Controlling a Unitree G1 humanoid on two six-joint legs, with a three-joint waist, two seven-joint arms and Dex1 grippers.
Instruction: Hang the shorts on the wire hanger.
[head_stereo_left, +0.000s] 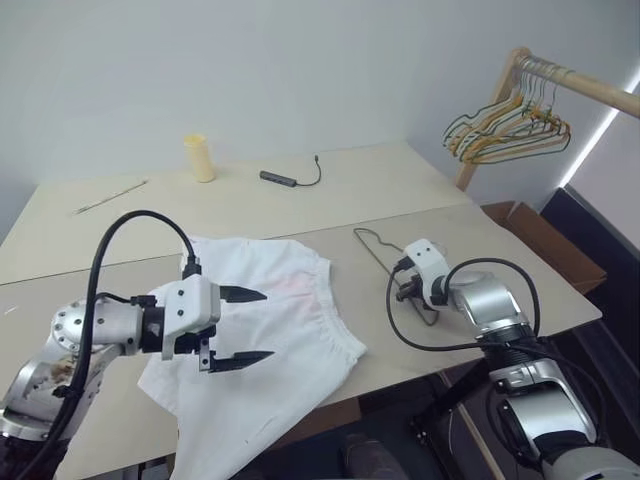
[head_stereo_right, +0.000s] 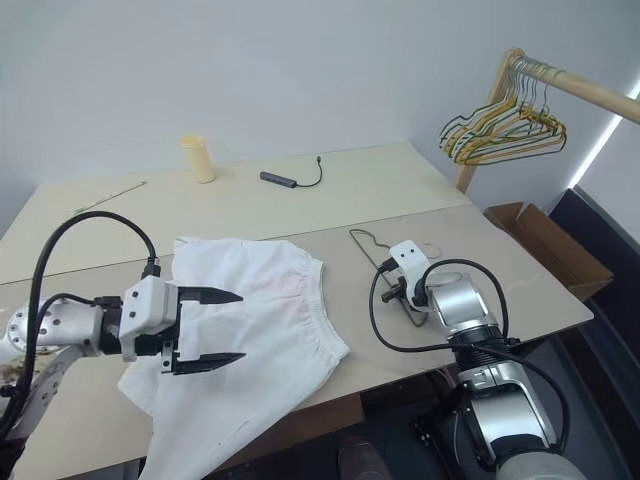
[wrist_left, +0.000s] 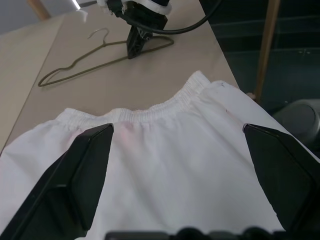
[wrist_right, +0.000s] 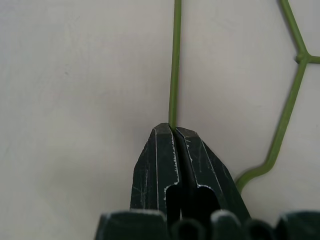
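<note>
Right gripper (wrist_right: 173, 131) clamped on thin olive-grey wire hanger (wrist_left: 75, 70), fingers pinched together on one straight run of wire, hanger flat on beige table (head_stereo_left: 330, 190). My left gripper (head_stereo_left: 252, 325) hovers over white thin-fabric shorts (head_stereo_left: 290, 320), fingers wide apart, holding nothing. Shorts spread on table beside hanger, one edge draped off near side.

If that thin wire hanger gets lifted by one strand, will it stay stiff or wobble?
The wire hanger looks very thin, so it probably flexes and swings. The right tool pinches a single strand, so it may pivot. It looks light and lies flat on the table, so unlikely to roll.
</note>
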